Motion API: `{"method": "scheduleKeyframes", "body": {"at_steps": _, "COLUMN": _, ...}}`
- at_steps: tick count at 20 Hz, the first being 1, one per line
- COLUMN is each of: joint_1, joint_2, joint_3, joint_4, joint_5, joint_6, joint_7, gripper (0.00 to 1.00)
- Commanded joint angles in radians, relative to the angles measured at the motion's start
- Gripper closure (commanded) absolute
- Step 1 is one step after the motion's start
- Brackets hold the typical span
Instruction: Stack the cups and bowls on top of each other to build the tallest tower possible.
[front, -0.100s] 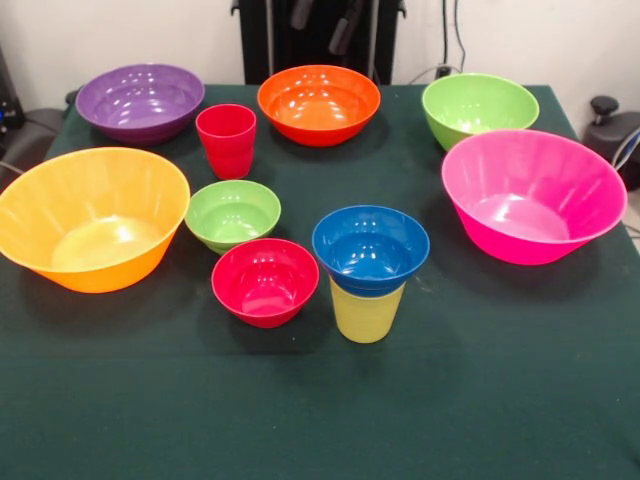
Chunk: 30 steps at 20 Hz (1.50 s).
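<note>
The tower is a yellow cup (365, 315) standing near the table's front centre with the small blue bowl (370, 245) seated upright on its rim. Just left of it sits the small red bowl (265, 280), and behind that the small green bowl (232, 213). The red cup (226, 140) stands upright further back, on its own. A purple bowl (140, 100), an orange bowl (318, 102) and a medium green bowl (478, 105) line the far side. My gripper (322, 22) is drawn back at the top edge, well above and behind everything; only a small part of it shows.
A large orange-yellow bowl (90, 215) fills the left side and a large pink bowl (532, 195) the right. Everything rests on a dark green tablecloth (320, 420).
</note>
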Motion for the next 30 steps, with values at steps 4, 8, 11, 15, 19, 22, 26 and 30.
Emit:
{"method": "scheduleKeyframes", "body": {"at_steps": 4, "joint_1": -0.045, "joint_2": 0.058, "joint_3": 0.208, "joint_4": 0.221, "joint_5": -0.143, "joint_6": -0.225, "joint_7": 0.085, "gripper": 0.00}}
{"method": "scheduleKeyframes", "body": {"at_steps": 8, "joint_1": -0.090, "joint_2": 0.089, "joint_3": 0.228, "joint_4": 0.249, "joint_5": -0.197, "joint_6": -0.317, "joint_7": 0.091, "gripper": 0.00}}
{"method": "scheduleKeyframes", "body": {"at_steps": 11, "joint_1": -0.112, "joint_2": 0.151, "joint_3": 0.231, "joint_4": 0.279, "joint_5": -0.246, "joint_6": -0.426, "joint_7": 0.117, "gripper": 0.00}}
{"method": "scheduleKeyframes", "body": {"at_steps": 15, "joint_1": -0.136, "joint_2": 0.214, "joint_3": 0.230, "joint_4": 0.278, "joint_5": -0.292, "joint_6": -0.517, "joint_7": 0.129, "gripper": 0.00}}
{"method": "scheduleKeyframes", "body": {"at_steps": 19, "joint_1": -0.154, "joint_2": 0.205, "joint_3": 0.231, "joint_4": 0.279, "joint_5": -0.320, "joint_6": -0.521, "joint_7": 0.119, "gripper": 0.00}}
{"method": "scheduleKeyframes", "body": {"at_steps": 22, "joint_1": -0.155, "joint_2": 0.195, "joint_3": 0.227, "joint_4": 0.276, "joint_5": -0.329, "joint_6": -0.515, "joint_7": 0.114, "gripper": 0.00}}
{"method": "scheduleKeyframes", "body": {"at_steps": 26, "joint_1": -0.165, "joint_2": 0.197, "joint_3": 0.223, "joint_4": 0.261, "joint_5": -0.344, "joint_6": -0.515, "joint_7": 0.106, "gripper": 0.00}}
{"method": "scheduleKeyframes", "body": {"at_steps": 30, "joint_1": -0.183, "joint_2": 0.178, "joint_3": 0.224, "joint_4": 0.250, "joint_5": -0.367, "joint_6": -0.490, "joint_7": 0.088, "gripper": 0.00}}
